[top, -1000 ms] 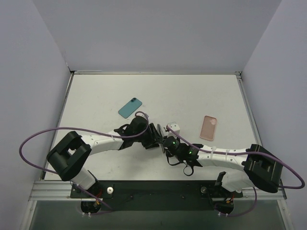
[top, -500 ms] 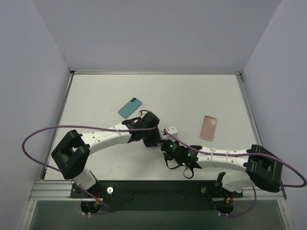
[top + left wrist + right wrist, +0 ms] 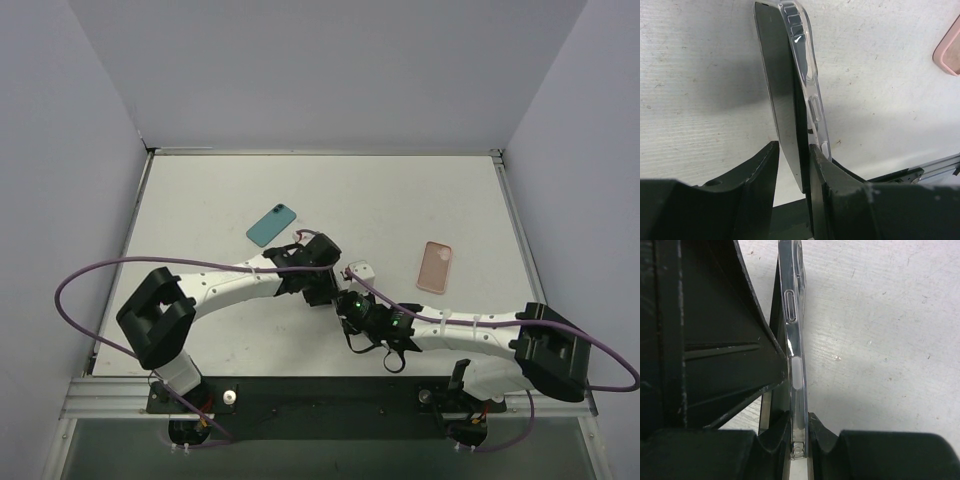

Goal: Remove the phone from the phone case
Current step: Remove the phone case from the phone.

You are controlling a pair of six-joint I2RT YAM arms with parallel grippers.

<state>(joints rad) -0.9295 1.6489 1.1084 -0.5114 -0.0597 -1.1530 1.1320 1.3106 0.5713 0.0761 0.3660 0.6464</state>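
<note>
Clearly, left jaws were closing on the phone and right jaws pinched its clear case, both long axes pointing up-frame.

No legible text, label, brand, number or sign on any object in these views.

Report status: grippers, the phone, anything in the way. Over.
Left gripper closing on phone. Right gripper shut on clear case. Phone not yet free of case. Pink case, teal phone well aside; nothing blocking.
</note>
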